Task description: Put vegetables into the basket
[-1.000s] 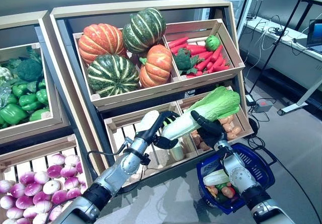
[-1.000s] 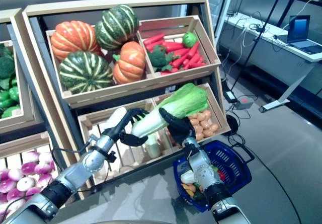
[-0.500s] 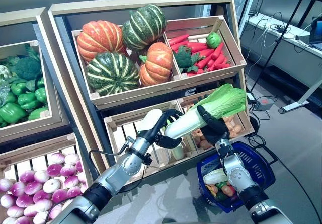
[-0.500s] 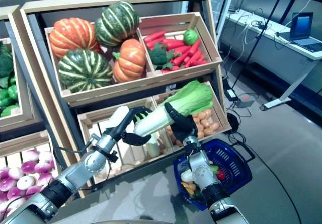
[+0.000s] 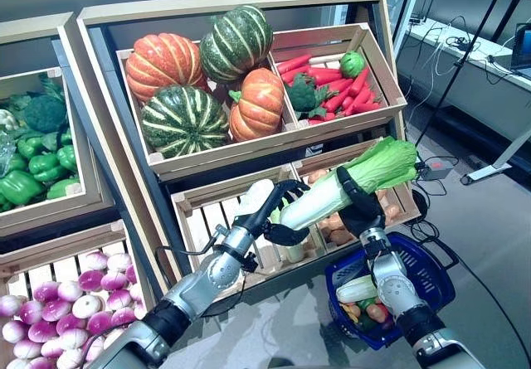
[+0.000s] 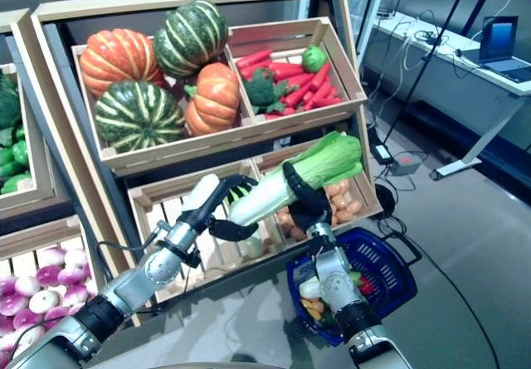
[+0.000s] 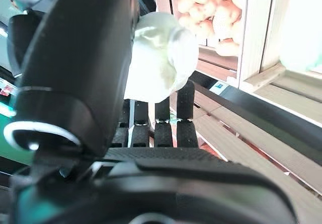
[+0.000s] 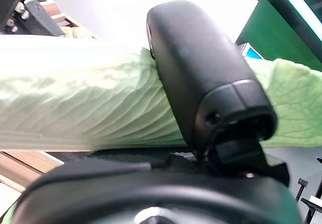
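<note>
Right hand [image 5: 362, 211] clamped round the middle of a napa cabbage [image 5: 344, 188], thumb over the top of it and fingers wrapped beneath, as shown from very close in the right wrist view. Cabbage held in the air, long axis slanted: pale white stem end low, toward the left hand; green leafy end high and away from it, up past the right thumb toward the back right corner of the potato crate [image 5: 404, 200].

Left hand [image 5: 270, 211] at the white stem end, fingers [image 7: 171, 116] curled under it and thumb alongside; in the left wrist view the rounded stem butt rests against those fingers, thumb looming beside it. So held at both ends of the pale stalk, leafy head free beyond the right hand.

Just behind the fingers: the lower shelf, with a slatted crate [image 5: 217, 210] behind the left hand and potatoes [image 5: 336, 228] behind the right. Below the right hand and forearm, on the floor: a blue basket [image 5: 423, 274], already holding a pale vegetable and several small orange and red ones. Cabbage above and to the stand side of the basket, not in it.

Farther up, above both hands: pumpkins [image 5: 195, 75], orange and striped green, and beside them a crate of red carrots [image 5: 340, 91] with some green pieces.
</note>
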You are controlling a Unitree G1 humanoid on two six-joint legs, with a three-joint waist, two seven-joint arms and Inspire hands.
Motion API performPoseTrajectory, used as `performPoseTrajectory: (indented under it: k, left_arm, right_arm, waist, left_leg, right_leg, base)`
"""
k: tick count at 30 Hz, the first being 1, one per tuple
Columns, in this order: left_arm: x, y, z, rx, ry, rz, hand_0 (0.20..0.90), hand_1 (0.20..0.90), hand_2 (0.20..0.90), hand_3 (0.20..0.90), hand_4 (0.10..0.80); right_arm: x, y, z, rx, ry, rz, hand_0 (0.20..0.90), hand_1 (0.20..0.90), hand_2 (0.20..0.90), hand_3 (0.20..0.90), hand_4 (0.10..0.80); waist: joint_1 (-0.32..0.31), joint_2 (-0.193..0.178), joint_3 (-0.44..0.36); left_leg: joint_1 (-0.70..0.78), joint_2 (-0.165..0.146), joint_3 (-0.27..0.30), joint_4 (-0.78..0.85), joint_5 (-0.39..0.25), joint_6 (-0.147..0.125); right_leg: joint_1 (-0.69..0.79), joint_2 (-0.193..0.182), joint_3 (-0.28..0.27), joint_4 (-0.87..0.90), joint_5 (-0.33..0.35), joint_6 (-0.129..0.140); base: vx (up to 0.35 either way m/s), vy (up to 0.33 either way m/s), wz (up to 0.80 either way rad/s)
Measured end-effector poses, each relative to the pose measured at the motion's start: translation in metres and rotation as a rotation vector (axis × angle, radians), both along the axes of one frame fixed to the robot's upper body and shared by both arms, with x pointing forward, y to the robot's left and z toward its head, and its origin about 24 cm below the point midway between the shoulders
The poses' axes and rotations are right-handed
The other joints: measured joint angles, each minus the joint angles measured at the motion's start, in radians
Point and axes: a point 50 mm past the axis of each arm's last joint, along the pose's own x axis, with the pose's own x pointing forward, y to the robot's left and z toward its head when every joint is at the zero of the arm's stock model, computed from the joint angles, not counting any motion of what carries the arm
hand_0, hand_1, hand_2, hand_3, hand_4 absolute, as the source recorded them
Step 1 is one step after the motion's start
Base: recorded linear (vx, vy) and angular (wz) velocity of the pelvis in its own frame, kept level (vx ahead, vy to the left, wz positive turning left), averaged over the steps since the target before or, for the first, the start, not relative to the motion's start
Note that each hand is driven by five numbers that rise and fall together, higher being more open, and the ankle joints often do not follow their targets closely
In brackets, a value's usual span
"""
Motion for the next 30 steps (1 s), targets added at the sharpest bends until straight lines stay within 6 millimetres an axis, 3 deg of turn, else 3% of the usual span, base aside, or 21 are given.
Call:
performPoseTrajectory:
  k: [2,3,9,15,22,27,30]
  left_arm:
    - [0.000,0.000,-0.001,-0.022,0.019,0.002,0.300,0.300,0.300,0.300,0.400]
    - [-0.001,0.000,-0.002,-0.031,0.027,0.004,0.900,0.900,0.900,0.900,0.800]
    - [-0.004,0.001,-0.006,-0.066,0.083,-0.008,0.900,0.900,0.900,0.900,0.800]
    - [-0.015,0.005,-0.033,-0.049,0.233,0.022,0.900,0.900,0.900,0.900,0.800]
    - [-0.032,0.031,-0.081,0.054,0.457,0.167,0.900,0.900,0.900,0.900,0.800]
    - [-0.044,0.051,-0.107,0.087,0.555,0.295,0.900,0.900,0.900,0.900,0.800]
    - [-0.047,0.064,-0.112,0.089,0.570,0.376,0.900,0.900,0.900,0.900,0.800]
  right_arm:
    - [0.000,0.000,0.000,0.000,0.000,0.000,0.300,0.300,0.300,0.300,0.400]
    - [0.000,0.000,0.000,0.000,0.000,0.000,0.300,0.300,0.300,0.300,0.400]
    - [0.001,-0.003,0.001,0.003,-0.003,-0.014,0.300,0.300,0.300,0.300,0.400]
    - [0.005,-0.008,0.013,-0.034,-0.053,-0.020,0.300,0.300,0.300,0.300,0.400]
    - [0.011,-0.016,0.028,-0.003,-0.116,-0.063,0.300,0.300,0.300,0.300,0.400]
    - [0.017,-0.022,0.038,-0.005,-0.152,-0.091,0.300,0.300,0.300,0.300,0.400]
    - [0.017,-0.024,0.039,-0.062,-0.145,-0.098,0.300,0.300,0.300,0.300,0.400]
  waist:
    - [0.001,0.000,0.000]
    - [0.002,0.001,0.000]
    - [0.003,0.004,0.000]
    - [0.002,0.013,-0.001]
    - [-0.001,0.014,-0.001]
    - [-0.002,0.014,-0.001]
    - [-0.003,0.011,0.000]
  left_leg:
    - [0.000,0.000,0.000,0.000,0.000,0.000]
    - [0.000,0.000,0.000,0.000,0.000,0.000]
    - [0.000,0.000,0.000,0.000,0.000,0.000]
    - [0.000,0.000,-0.001,0.000,0.000,0.000]
    - [0.001,0.001,0.000,0.000,0.000,0.000]
    - [0.002,0.001,0.001,0.000,0.000,0.000]
    - [0.002,0.002,0.001,0.000,0.000,0.000]
  right_leg:
    - [0.000,0.000,0.000,0.000,0.000,0.000]
    - [0.000,0.000,0.000,0.000,0.000,0.000]
    - [0.000,0.000,0.000,0.000,0.000,0.000]
    - [0.001,0.000,-0.001,0.000,0.000,0.000]
    - [0.000,0.000,0.000,0.000,0.000,0.000]
    - [0.001,0.001,0.001,0.000,0.000,0.000]
    - [0.001,0.002,0.001,0.000,0.000,0.000]
  base:
    - [0.000,0.000,0.00]
    - [0.000,0.000,0.00]
    - [0.000,0.000,0.00]
    - [0.000,0.000,0.00]
    - [0.000,0.000,0.00]
    - [0.012,-0.021,0.00]
    - [0.019,-0.048,-0.01]
